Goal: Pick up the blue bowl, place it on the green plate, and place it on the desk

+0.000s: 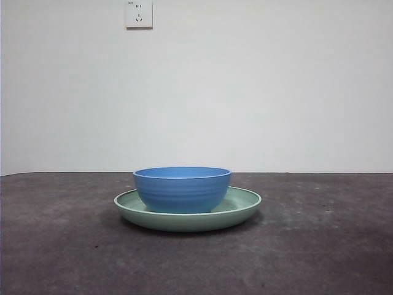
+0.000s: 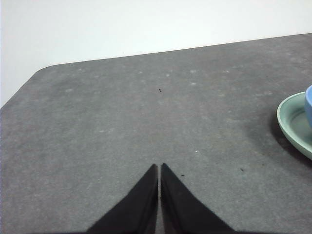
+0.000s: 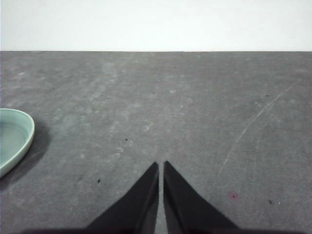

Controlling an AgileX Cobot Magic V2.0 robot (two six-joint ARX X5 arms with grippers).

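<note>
the left gripper [image 2: 160, 168] is seen in its own wrist view above bare desk [image 2: 146, 107], its two black jaws pressed together with only a hairline seam between them and nothing held. the right gripper [image 3: 161, 165] is likewise observed over bare tabletop, jaws closed tip to tip and empty. neither gripper is visible in the front view. beyond the left gripper, at the edge of its view, part of the green plate [image 2: 292, 119] is recorded, with a sliver of the blue bowl [image 2: 309, 105] above it. a portion of the plate's rim is also noted at the edge of the right wrist view, well apart from that gripper. in the front view, the blue bowl is found upright inside the green plate, which rests flat on the desk. behind, a white wall [image 1: 276, 86] carrying a wall socket [image 1: 139, 13] is noted.
</note>
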